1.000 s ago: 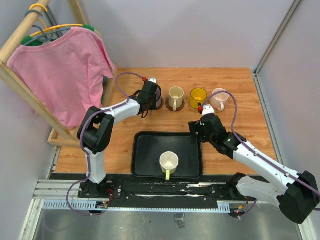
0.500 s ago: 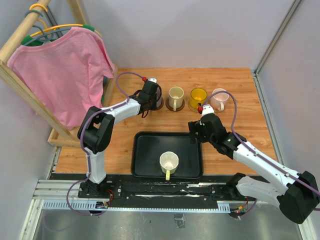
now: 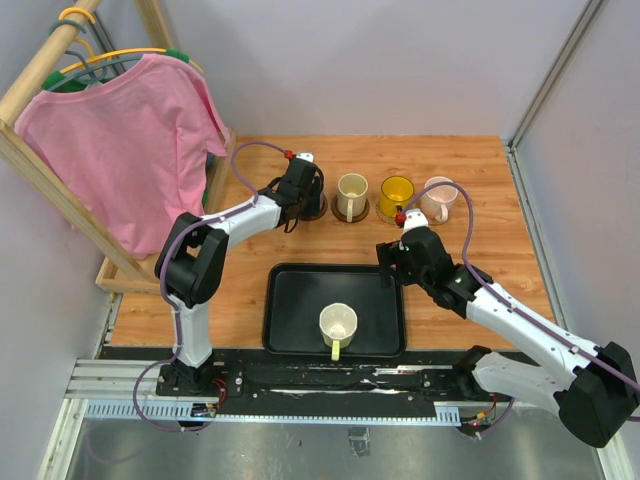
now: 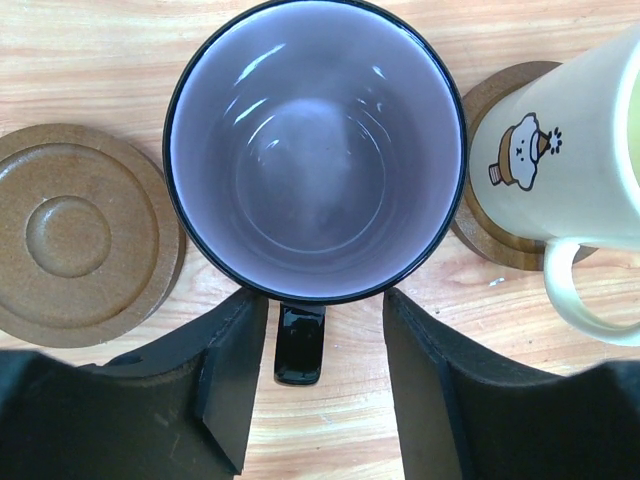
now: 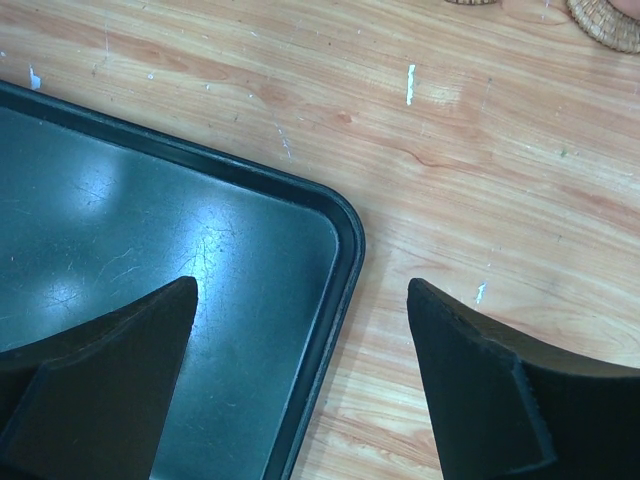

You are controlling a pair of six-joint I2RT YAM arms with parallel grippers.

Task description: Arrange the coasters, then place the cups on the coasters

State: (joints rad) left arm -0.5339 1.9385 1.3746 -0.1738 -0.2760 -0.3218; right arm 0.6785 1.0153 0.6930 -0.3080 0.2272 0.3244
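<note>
My left gripper (image 4: 325, 300) stands open, its fingers either side of the black handle of the grey-lilac cup (image 4: 315, 150) without touching it. That cup stands upright between a bare dark brown coaster (image 4: 75, 235) and the cream cup (image 4: 560, 160), which sits on another brown coaster (image 4: 495, 235). From above, the lilac cup (image 3: 313, 190), cream cup (image 3: 351, 195), amber cup (image 3: 396, 196) and pink cup (image 3: 437, 197) form a row. The white cup (image 3: 338, 324) with the yellowish handle sits in the tray. My right gripper (image 3: 392, 252) is open and empty over the tray's far right corner (image 5: 345, 240).
The black tray (image 3: 295, 300) lies at the near middle of the table. A woven coaster's edge (image 5: 608, 18) shows beyond the right gripper. A wooden rack with a pink shirt (image 3: 120, 140) stands along the left side. Walls close in the back and right.
The left gripper's jaws have spread apart and let go of the lilac cup's handle. The right arm has not moved.
</note>
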